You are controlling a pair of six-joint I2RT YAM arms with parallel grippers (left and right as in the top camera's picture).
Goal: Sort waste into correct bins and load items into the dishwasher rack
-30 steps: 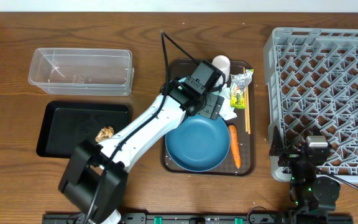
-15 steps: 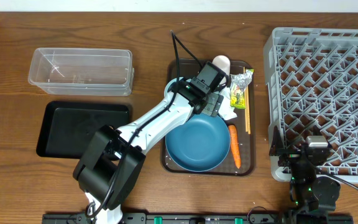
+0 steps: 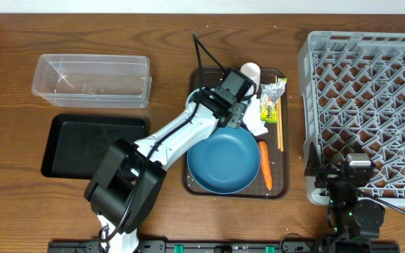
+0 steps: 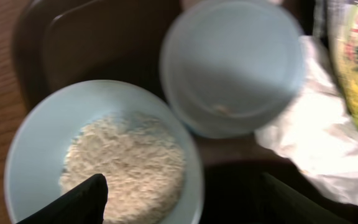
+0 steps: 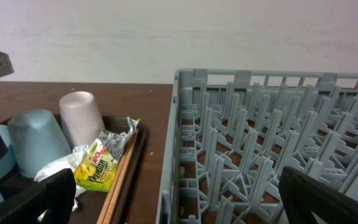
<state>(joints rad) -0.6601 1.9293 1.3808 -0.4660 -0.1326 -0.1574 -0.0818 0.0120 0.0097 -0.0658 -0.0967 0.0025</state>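
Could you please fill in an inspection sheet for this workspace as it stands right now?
Surface: brown wooden table.
Job's things: clear rectangular plastic tub and shallow black tray at left; grey lattice dishwasher rack at right; dark-blue plate, orange carrot, green-yellow snack wrapper, crumpled white tissue, thin wooden chopsticks, light-blue bowl of white rice, light-blue cup and white cup on dark brown serving tray.
Clutter: nothing seen.
Grippers: left gripper open above the rice bowl; right gripper open near the rack's corner, holding nothing.
Cables: black cable arching over the left arm.
Surroundings: pale wall behind table.
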